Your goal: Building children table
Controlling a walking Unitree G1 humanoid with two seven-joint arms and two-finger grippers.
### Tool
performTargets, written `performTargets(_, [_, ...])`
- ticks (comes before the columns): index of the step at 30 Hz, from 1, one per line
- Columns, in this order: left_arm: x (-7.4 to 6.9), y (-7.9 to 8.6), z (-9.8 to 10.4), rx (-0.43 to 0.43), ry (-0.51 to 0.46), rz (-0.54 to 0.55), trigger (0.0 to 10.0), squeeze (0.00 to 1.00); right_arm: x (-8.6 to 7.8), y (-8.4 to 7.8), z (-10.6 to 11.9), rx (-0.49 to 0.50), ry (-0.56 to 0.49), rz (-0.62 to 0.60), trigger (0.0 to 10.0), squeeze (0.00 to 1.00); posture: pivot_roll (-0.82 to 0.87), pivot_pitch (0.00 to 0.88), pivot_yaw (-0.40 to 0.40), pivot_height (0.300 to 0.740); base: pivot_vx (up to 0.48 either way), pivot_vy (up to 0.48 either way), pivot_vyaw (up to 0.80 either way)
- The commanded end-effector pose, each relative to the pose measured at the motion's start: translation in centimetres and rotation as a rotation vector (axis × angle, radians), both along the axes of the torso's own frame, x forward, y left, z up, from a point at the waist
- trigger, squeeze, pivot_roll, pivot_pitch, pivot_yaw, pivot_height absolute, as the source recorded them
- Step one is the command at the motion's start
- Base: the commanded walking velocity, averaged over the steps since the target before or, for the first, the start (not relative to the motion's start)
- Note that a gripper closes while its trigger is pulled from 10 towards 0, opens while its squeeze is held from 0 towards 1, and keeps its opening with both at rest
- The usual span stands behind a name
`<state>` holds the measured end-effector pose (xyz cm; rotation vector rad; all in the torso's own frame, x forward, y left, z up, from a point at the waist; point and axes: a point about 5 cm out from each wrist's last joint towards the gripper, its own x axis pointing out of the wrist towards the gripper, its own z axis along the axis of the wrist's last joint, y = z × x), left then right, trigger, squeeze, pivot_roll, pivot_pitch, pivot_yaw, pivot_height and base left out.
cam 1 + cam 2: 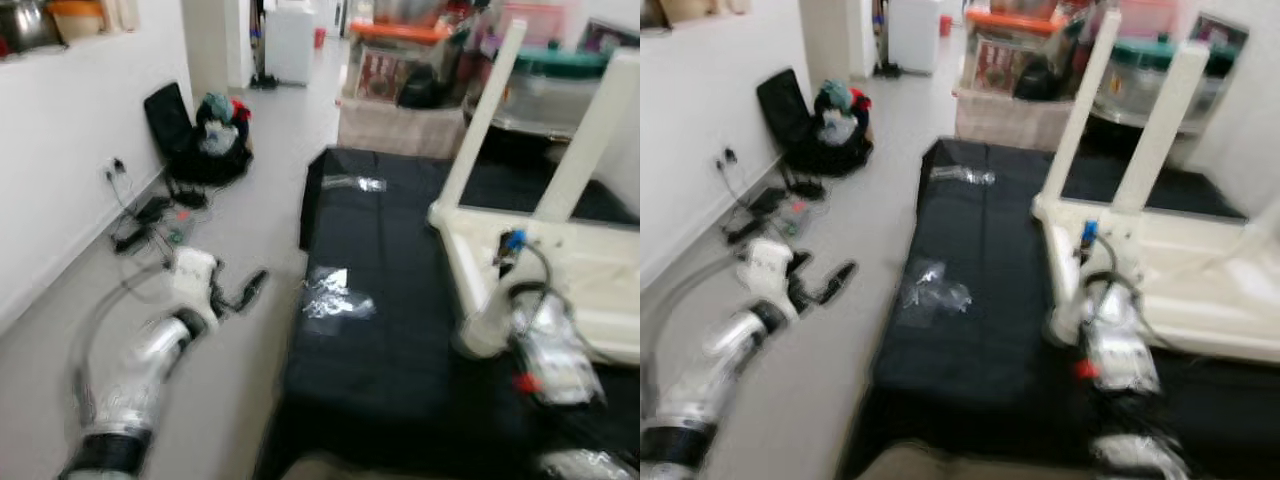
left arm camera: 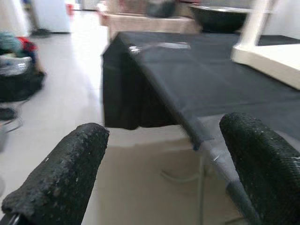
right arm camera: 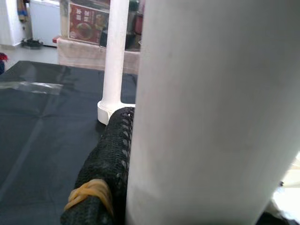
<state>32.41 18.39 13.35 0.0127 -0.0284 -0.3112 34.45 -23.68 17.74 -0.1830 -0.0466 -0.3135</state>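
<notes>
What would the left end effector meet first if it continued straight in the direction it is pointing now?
Probably the near corner of the black cloth covering the work table. In the left wrist view, the open left end effector points at the cloth's hanging edge, with pale floor beside it. The depth is unclear because of blur.

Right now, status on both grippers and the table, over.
Right gripper shut on white table leg. Left gripper open, off the black-covered bench, over floor. Upturned tabletop on bench, two legs standing. Plastic bags nearby.

Cluttered home hallway: storage boxes (image 1: 400, 60).
</notes>
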Motion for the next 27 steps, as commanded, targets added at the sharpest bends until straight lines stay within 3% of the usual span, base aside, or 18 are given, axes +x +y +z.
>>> performTargets(1, [0.0,-0.9,-0.2,0.001,0.006,-0.027,10.0,0.0,-0.9,-0.8,-3.2,-0.152,0.168,-0.018,10.0,0.0,0.05,0.0,-0.134,0.74,0.0,0.0,0.0])
performTargets(2, [0.0,-0.9,-0.2,0.001,0.006,-0.027,10.0,0.0,-0.9,-0.8,-3.2,-0.152,0.168,-0.018,10.0,0.0,0.05,0.0,-0.134,0.74,0.0,0.0,0.0])
performTargets(5, [0.0,-1.0,0.0,-0.002,0.001,-0.025,10.0,0.0,-0.9,1.2,-4.5,-0.136,0.255,0.065,10.0,0.0,0.05,0.0,-0.132,0.74,0.0,-0.356,0.0])
performTargets(10, [0.0,-1.0,0.1,-0.005,-0.001,-0.027,10.0,0.0,-1.1,2.3,-4.8,-0.104,0.267,0.115,10.0,0.0,0.05,0.0,-0.132,0.74,0.0,-0.425,0.0])
performTargets(18, [-0.1,-1.2,0.0,-0.008,0.0,-0.029,10.0,0.0,-1.1,2.8,-4.6,-0.074,0.262,0.149,10.0,0.0,0.05,0.0,-0.133,0.74,0.0,-0.457,-0.05])
performTargets(27, [0.0,-1.1,-0.1,-0.013,0.01,-0.014,10.0,0.0,-0.7,2.0,-4.0,-0.06,0.255,0.161,10.0,0.0,0.06,0.0,-0.138,0.74,0.0,0.0,-0.11])
